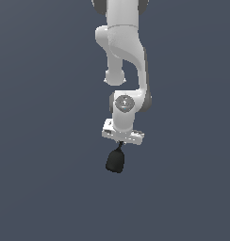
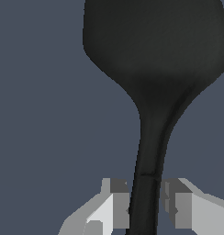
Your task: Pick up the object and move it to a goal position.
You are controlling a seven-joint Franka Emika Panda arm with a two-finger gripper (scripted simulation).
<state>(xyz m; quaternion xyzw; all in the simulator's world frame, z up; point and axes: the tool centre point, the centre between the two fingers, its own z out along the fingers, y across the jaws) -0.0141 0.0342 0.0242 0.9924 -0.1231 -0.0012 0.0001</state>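
Beneath the arm [image 1: 121,52]: gripper [image 2: 145,206] clenched on thin stem of object [image 1: 115,161], bulb hanging free below; risk of swinging or slipping out, narrow stem offering little purchase

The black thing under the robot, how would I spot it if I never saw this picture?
Find the big white robot arm coming down from the top. Below it sits its white hand, with the black object hanging by a thin stem between the fingers. It's the only dark, bulb-shaped thing against the plain grey background.
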